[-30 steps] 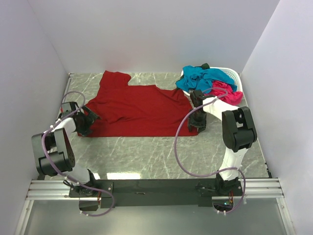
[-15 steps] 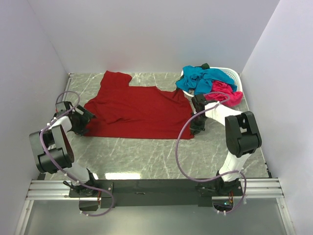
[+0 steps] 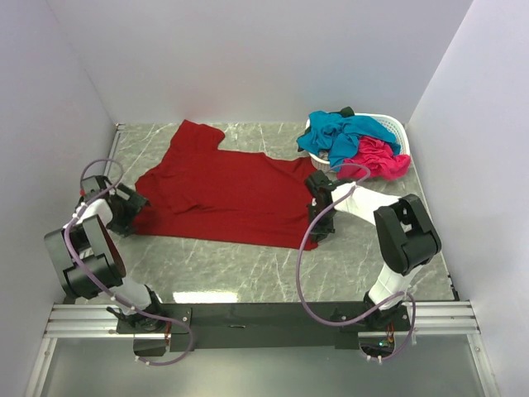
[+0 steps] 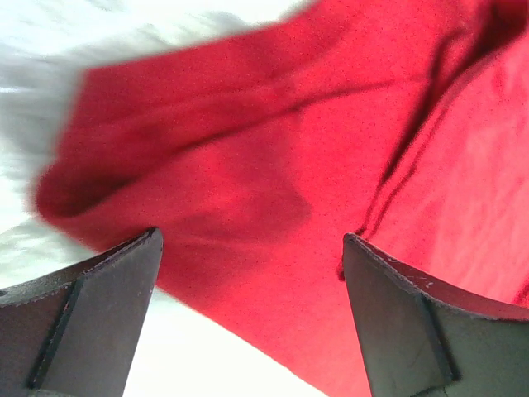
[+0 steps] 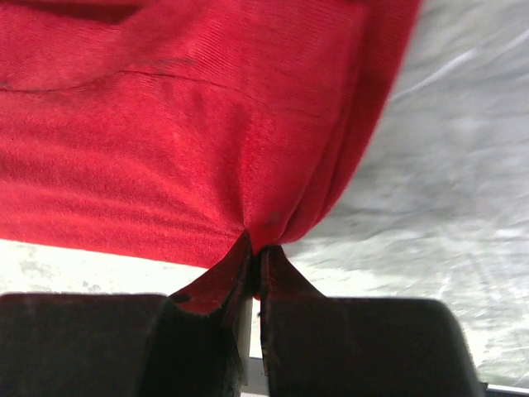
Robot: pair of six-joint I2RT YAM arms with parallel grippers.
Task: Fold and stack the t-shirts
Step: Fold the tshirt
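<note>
crosswise lies the dark red cloth t-shirt (image 3: 223, 194). the right claw (image 5: 254, 252) grips its right corner; the left claw (image 4: 250, 244) gapes empty over the left edge.

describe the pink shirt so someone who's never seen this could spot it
At the table's far right corner sits a white basket. The pink shirt spills over its near right rim, crumpled. Beside it lies a teal one; only this one is hot pink.
</note>
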